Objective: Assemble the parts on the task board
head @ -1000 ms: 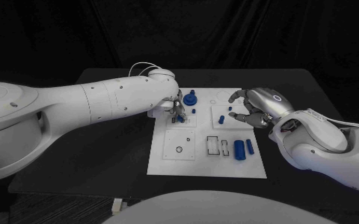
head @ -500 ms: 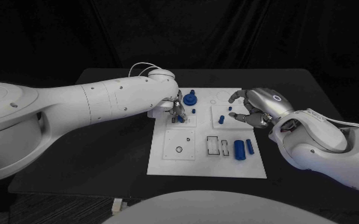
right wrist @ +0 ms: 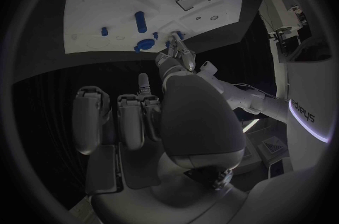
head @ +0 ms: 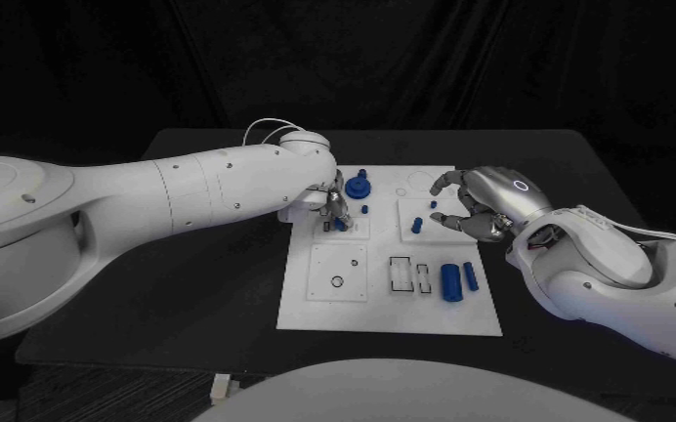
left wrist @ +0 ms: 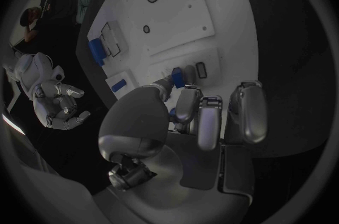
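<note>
Black bench (head: 211, 285) under a white task board (head: 317, 310) set in the middle. On the board's near right, a thick blue cylinder (head: 451, 281) lying flat, a thinner blue pin (head: 471, 276) just beside it on the right; left of these, two black-outlined rectangular slots (head: 401, 274), and further left a small ring (head: 337, 280) inside a square outline.

Farther back on the right, right hand (head: 486, 205) hovering over the board's right edge, fingers curled loosely and apart, nothing between them. Just left of it, a small blue peg (head: 417, 226) standing upright on the board.

On the left at the same depth, left hand (head: 327, 209) reaching down onto the board, fingertips (left wrist: 185, 74) closed round a small blue part (left wrist: 177, 77) against the board's surface; a narrow black-rimmed slot (left wrist: 200, 69) just beside it.

At the far end, a round blue gear-like piece (head: 359, 188) with a separate peg just behind it, and a tiny blue stud (head: 366, 209) slightly nearer.
</note>
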You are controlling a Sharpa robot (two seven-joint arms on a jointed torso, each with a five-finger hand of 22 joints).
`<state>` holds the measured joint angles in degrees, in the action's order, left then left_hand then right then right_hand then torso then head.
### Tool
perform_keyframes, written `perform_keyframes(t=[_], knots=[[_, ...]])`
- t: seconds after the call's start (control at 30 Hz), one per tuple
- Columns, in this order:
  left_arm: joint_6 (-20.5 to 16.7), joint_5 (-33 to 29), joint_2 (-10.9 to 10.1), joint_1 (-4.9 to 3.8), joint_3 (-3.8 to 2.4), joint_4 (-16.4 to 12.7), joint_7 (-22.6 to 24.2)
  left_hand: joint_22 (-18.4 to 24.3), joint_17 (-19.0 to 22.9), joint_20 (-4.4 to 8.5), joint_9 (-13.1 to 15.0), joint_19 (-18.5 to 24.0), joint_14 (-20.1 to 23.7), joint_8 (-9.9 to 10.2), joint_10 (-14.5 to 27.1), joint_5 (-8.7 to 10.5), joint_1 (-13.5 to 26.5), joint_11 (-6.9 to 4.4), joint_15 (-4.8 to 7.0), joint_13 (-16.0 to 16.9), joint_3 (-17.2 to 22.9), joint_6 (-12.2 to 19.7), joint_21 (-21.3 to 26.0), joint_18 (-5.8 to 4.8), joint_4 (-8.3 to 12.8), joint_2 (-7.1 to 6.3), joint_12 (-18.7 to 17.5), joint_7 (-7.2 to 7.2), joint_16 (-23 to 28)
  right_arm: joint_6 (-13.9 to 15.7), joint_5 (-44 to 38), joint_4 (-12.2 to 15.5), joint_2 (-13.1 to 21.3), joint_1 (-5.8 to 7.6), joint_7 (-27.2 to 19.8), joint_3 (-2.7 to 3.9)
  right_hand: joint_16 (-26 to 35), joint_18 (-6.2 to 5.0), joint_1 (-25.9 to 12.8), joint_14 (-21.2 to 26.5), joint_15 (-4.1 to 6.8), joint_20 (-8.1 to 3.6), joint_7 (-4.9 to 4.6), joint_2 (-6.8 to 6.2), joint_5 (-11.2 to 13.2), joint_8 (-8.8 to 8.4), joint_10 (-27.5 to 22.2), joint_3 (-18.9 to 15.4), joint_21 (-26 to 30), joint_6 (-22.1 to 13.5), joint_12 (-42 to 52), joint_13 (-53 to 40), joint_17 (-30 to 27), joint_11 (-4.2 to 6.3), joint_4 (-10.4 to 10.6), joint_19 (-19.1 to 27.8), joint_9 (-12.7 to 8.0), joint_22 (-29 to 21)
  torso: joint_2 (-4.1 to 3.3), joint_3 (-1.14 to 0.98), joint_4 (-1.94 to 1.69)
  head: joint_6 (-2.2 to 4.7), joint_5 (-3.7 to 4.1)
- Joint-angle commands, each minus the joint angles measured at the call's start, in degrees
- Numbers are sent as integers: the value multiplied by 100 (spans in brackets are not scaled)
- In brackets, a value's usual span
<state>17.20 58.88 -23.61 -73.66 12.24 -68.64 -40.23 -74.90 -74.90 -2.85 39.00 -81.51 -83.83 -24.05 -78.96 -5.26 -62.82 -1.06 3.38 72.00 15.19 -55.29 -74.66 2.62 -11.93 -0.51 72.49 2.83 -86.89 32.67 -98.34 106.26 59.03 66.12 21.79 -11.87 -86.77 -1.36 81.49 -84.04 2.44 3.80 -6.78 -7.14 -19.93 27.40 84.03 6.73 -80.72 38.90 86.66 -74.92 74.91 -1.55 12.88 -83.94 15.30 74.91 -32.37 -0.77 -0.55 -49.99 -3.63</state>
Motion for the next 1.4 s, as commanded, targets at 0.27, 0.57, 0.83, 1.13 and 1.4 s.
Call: perform_keyframes(t=[0.27, 0.57, 0.83, 1.13, 1.4], knots=[[12, -25, 36, 30, -5, 14, 98, -1044, -1080, -9, 49, 43, -324, 9, 46, 14, -34, 17, 11, 0, -39, 107, 59, 88, -5, -1, -22, 37, 37, -16, -21, 3, 5, -18, 111, 3, 22, -108, 42, -402, -14, 9, 9, 10, -30, 19, 316, -2, 30, 39, -24, -962, 508, -17, 48, -149, -6, 1183, -2, 0, 1, -1, 6], [2, -25, 32, 40, -5, 14, 101, -1054, -1104, -22, 254, 24, -339, -138, 20, 79, 50, 11, 6, 54, -191, 35, 27, 83, -124, 28, 32, 12, 17, -12, -21, -16, -3, -21, 111, 3, 26, -109, 43, -400, -15, 10, 8, 12, -34, 22, 316, -1, 34, 45, -24, -962, 498, -18, 50, -148, -8, 1182, 1, 0, 2, -1, -8], [8, -25, 42, 49, -5, 24, 113, -1052, -1099, -20, 349, 27, -335, -140, 25, 159, 199, 12, 8, 57, -401, 64, 35, 84, -295, 1, 33, 19, 21, -9, -21, -26, -12, -23, 109, 3, 26, -109, 43, -400, -15, 10, 8, 12, -34, 22, 316, -1, 34, 45, -24, -962, 498, -18, 50, -148, -8, 1182, 2, 1, 2, -1, -1], [-26, -25, 47, 59, -5, 43, 123, -1055, -1102, -18, 467, 25, -336, -148, 25, 245, 593, 14, 8, 65, -781, 60, 28, 82, -472, 12, 36, 19, 18, -2, -21, -37, -5, -25, 108, 3, 26, -109, 43, -400, -17, 11, 7, 13, -39, 25, 318, -2, 37, 54, -23, -963, 495, -20, 53, -147, -11, 1181, 0, 1, -1, -1, 7], [-56, -25, 50, 65, -5, 40, 141, -1055, -1106, -16, 521, 26, -338, -183, 29, 243, 626, 9, 11, 62, -836, 35, 28, 83, -462, 37, 32, 8, 15, 9, -21, -42, 0, -25, 107, 3, 26, -108, 41, -400, -18, 12, 6, 13, -41, 27, 318, -4, 33, 60, -23, -964, 497, -22, 56, -149, -13, 1182, 2, 0, 4, -1, -2]])
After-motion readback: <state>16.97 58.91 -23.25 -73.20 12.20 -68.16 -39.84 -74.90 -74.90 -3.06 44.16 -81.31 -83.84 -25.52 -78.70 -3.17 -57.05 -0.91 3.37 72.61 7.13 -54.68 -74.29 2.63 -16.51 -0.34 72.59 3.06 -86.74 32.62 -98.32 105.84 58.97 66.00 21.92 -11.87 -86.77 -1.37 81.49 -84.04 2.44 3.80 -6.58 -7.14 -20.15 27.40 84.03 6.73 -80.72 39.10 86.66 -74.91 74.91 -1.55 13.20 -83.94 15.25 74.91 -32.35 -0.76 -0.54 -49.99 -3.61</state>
